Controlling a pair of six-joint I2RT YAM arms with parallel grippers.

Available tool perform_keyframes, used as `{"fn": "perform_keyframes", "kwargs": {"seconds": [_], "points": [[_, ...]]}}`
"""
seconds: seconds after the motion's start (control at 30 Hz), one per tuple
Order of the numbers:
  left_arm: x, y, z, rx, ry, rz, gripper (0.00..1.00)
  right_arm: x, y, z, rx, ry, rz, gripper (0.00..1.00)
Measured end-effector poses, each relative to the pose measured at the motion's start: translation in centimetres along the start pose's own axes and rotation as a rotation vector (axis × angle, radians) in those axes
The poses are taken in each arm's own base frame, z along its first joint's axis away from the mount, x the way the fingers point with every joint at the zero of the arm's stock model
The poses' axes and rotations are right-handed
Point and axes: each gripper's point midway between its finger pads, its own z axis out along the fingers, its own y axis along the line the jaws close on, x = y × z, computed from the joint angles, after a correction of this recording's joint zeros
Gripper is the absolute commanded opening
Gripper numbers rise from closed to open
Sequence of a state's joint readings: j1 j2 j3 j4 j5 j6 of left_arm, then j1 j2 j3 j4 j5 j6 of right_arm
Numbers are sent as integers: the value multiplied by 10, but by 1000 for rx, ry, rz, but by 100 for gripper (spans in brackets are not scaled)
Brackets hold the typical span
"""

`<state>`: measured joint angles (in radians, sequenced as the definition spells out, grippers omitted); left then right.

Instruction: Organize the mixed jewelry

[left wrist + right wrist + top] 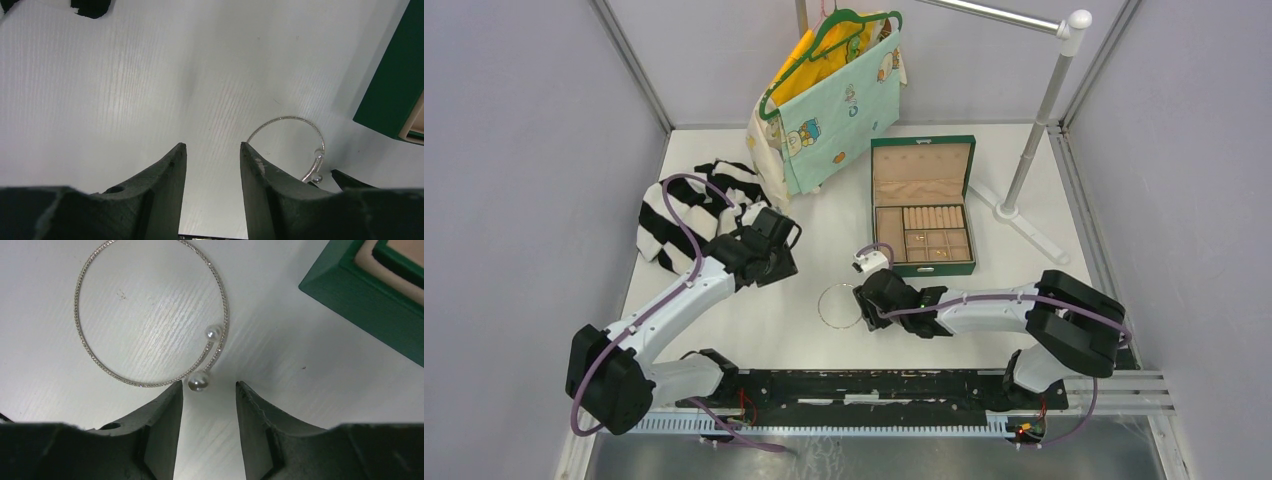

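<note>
Step in hand looks like the pick of the bangle (213, 333). Right hand (209, 388) sits low over the table (310, 405), fingers spread, holding nothing. The bangle lies flat on the table just ahead of its tips, mostly off to their left. One end pearl (198, 381) sits right at the mouth of the gap, close to the left finger; can't tell if it touches. Box (923, 205) is ahead-right of this hand, lid up. Left hand (212, 150) hovers apart, also spread and empty, with the bangle ahead-right of it. Next move, my read: right hand eases forward and down until the wire by the pearl is between the fingers, then closes. The wire is thin and flat on the table, so the tips need to reach the surface, and the round pearl may slip out. Then carry to the box.
</note>
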<state>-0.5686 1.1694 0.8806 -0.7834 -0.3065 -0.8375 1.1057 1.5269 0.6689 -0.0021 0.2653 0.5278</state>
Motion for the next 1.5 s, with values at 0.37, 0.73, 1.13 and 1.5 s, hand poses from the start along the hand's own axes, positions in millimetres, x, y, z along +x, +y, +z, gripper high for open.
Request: {"fn": "perform_keyframes", "kwargs": {"seconds": [0.37,0.73,1.13,1.5], "points": [[3,8,5,-21,9,-7,50,-5,8,8,-9,-8,1,18],[4,9,10,-36,17,-10,50,-15,4,-6,4,-37,13,0],[0,15,15,-56,20,-16,50,-57,-33,-65,107,-266,30,0],[2,11,18,-50,44,-17,49,-92,-105,-117,360,-458,107,0]]}}
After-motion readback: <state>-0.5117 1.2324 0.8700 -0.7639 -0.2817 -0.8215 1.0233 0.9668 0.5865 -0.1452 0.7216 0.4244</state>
